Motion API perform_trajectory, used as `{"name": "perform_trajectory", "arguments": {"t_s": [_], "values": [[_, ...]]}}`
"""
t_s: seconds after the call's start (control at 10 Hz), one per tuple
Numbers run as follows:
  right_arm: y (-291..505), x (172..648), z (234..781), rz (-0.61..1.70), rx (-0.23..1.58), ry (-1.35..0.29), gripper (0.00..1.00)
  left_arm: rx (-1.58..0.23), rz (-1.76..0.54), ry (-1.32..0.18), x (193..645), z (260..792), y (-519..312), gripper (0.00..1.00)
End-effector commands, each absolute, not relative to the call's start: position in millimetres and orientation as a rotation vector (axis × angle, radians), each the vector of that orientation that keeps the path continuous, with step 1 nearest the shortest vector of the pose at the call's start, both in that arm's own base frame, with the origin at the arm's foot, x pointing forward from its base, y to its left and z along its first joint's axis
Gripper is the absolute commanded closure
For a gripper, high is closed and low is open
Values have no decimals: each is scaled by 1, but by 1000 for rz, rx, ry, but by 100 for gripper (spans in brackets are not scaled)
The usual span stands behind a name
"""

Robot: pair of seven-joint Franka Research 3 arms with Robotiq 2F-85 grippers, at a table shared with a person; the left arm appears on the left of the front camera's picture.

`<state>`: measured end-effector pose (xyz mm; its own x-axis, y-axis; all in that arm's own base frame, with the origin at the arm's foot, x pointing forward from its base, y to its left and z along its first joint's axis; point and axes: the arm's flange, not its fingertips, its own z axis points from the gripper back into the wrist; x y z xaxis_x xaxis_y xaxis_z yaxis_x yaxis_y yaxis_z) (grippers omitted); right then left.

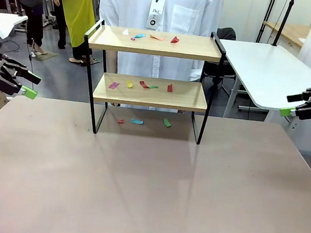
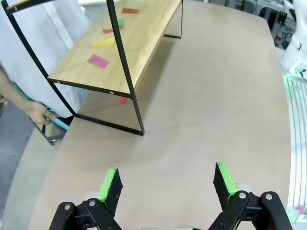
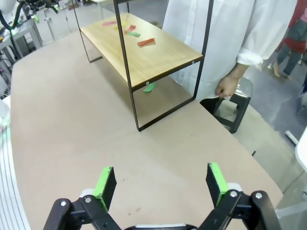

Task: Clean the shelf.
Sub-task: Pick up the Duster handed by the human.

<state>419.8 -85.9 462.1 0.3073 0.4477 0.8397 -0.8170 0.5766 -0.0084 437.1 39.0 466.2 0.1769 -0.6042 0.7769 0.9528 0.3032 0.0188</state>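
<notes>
**Inspector:** Position of the shelf (image 1: 190, 97)?

**Assessor:** It stood upright toward the far side of the table (image 1: 148, 193), about midway between the two arms. A person in a white coat (image 1: 182, 14) was directly behind it.

**Inspector:** Condition of its boards?

**Assessor:** Not clean. The upper board (image 1: 198, 48) carried small coloured scraps (image 1: 175, 39) — white, blue, orange and red among them. The lower board (image 1: 108, 92) carried a row of pink, yellow, red and green pieces. Three more bits (image 1: 137, 121) — red, blue, green — lay on the tabletop beneath the frame.

**Inspector:** The left gripper (image 2: 166, 182)?

**Assessor:** It hung near the table's left edge, well apart from the shelf. Its green pads (image 2: 108, 184) were spread wide with nothing between them.

**Inspector:** And the right gripper (image 3: 160, 179)?

**Assessor:** Likewise near the right edge, fingers parted and empty, pointed toward the shelf's end frame.

**Inspector:** The person's hands?

**Assessor:** The right wrist view showed one hand (image 3: 226, 87) hanging beside a dark stool (image 3: 236, 112), clear of the shelf.
</notes>
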Motion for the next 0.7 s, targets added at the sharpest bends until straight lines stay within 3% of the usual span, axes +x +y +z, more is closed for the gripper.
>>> {"name": "perform_trajectory", "arguments": {"t_s": [0.0, 0.3, 0.6], "values": [[-88, 421, 460, 886, 476, -932, 0, -550, -1177, -784, 439, 463, 39, 0], [-156, 469, 437, 809, 609, -1051, 0, -720, -1251, -954, 483, 446, 86, 0], [-186, 488, 418, 831, 667, -1128, 0, -753, -1316, -1174, 505, 432, 121, 0]]}}
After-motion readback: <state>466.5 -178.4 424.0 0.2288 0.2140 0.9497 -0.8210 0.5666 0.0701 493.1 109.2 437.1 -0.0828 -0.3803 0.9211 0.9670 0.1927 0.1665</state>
